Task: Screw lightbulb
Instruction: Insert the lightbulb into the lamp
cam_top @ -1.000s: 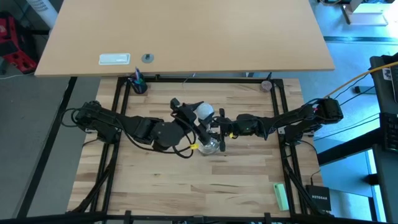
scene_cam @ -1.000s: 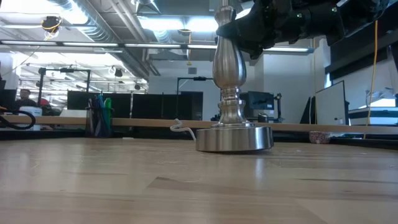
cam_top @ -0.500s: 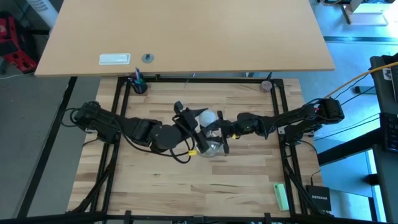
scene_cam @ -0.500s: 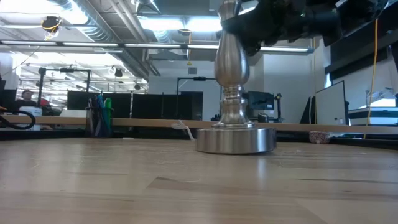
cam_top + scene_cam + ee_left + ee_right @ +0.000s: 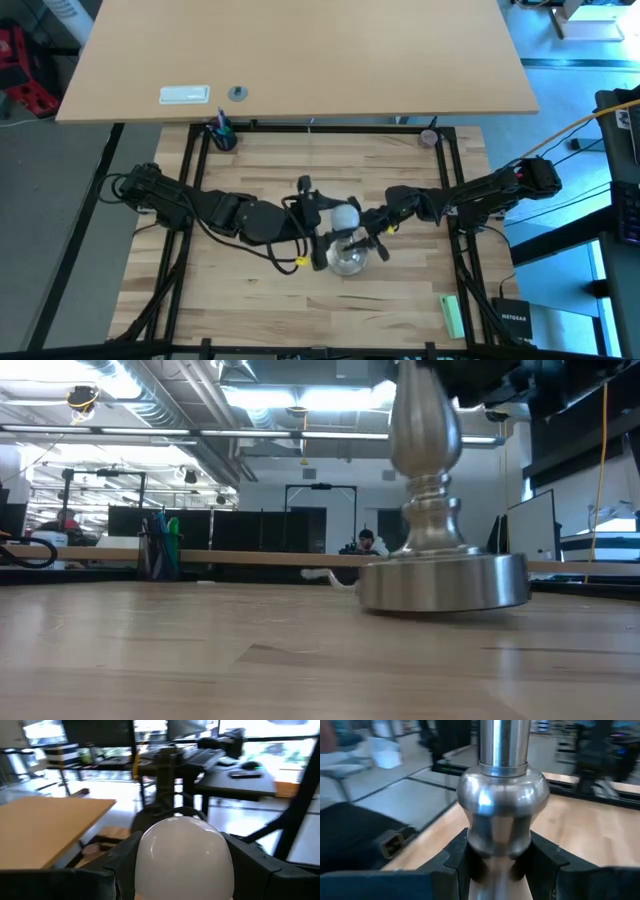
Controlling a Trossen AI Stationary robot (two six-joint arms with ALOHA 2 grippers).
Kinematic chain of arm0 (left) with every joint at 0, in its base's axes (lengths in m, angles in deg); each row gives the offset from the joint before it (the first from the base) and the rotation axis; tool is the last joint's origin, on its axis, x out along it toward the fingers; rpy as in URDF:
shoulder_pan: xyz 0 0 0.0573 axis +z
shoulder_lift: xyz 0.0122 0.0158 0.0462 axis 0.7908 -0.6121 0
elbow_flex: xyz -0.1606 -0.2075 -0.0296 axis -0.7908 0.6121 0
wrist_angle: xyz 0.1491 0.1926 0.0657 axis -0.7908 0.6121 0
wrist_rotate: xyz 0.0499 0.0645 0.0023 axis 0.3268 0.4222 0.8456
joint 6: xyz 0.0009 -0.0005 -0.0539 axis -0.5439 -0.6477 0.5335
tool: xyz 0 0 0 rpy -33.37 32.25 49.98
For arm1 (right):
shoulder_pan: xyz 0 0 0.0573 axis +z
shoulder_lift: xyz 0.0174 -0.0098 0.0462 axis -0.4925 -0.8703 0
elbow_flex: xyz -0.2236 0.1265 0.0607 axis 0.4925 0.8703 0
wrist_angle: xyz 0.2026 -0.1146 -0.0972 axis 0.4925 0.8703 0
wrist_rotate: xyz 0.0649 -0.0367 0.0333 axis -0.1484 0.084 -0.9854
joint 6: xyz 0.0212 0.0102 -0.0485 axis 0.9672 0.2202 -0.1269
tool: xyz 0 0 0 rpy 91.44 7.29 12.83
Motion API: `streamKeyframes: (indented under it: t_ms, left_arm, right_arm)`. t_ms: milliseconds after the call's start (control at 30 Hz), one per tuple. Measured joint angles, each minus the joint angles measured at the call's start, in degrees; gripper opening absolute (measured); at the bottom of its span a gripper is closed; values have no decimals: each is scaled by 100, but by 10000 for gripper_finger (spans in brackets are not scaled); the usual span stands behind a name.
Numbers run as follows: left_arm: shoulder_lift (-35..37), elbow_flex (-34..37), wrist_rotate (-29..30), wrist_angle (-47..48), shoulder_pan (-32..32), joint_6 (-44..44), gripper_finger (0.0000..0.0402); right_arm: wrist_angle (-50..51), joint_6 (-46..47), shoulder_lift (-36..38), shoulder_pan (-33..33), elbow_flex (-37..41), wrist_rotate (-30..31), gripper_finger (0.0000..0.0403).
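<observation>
High view, looking straight down: two dark arms meet near the middle of a wooden surface (image 5: 250, 300). The left gripper (image 5: 335, 222) comes in from the left and is clamped on the lightbulb (image 5: 345, 215), a small white frosted globe held between its two fingers. The right gripper (image 5: 372, 240) reaches in from the right and is clamped on the stem of the stand (image 5: 347, 258), a silver lamp base whose round foot shows directly beneath the bulb.

Left wrist view: the lightbulb (image 5: 183, 857) fills the space between that gripper's dark fingers (image 5: 125, 860), its rounded top facing the camera; its screw base is hidden behind the globe.

Right wrist view: the stand (image 5: 503, 815) rises straight ahead of the gripper, its bulging silver neck pinched between the two fingers (image 5: 465, 857).

Low view: the stand (image 5: 440, 575) is held tilted, its heavy round foot just off the surface, with its top cut off and dark arm parts above it. Whether the bulb's thread has entered the socket cannot be seen in any view.

Judged risks: if the bulb is tilted against the socket, the thread could cross and jam. If the right gripper's hold on the smooth, curved neck slips, the stand could turn with the bulb or slide across the surface. Too tight a squeeze on the globe could crack it, and too loose a one would let it spin in the fingers.
</observation>
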Motion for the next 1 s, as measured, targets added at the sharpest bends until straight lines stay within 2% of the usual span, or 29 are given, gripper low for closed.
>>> streamKeyframes:
  t_ms: [167, 267, 400, 533, 667, 867, 1000]
  left_arm:
    - [3, -7, -1154, -206, 78, -614, 221]
    - [1, -2, -2171, -229, 233, -997, 221]
    - [3, -2, -3108, -208, 456, -1247, 221]
    - [1, -2, -3764, -187, 607, -1561, 221]
    - [1, 1, -3879, -136, 662, -1551, 221]
    - [11, 11, -3536, 56, 667, -1365, 221]
    - [-2, 15, -3256, 114, 673, -1393, 221]
  right_arm:
    - [351, 26, -15, 133, -300, -930, 135]
    - [874, -146, -15, 175, -536, -1251, 135]
    - [1086, -307, -15, 175, -659, -1363, 135]
    - [1144, -422, -15, 170, -668, -1337, 135]
    - [1194, -546, -15, 170, -668, -1031, 135]
    - [1357, -614, -15, 184, -676, 142, 140]
    - [1295, -531, 49, 186, -747, 684, 231]
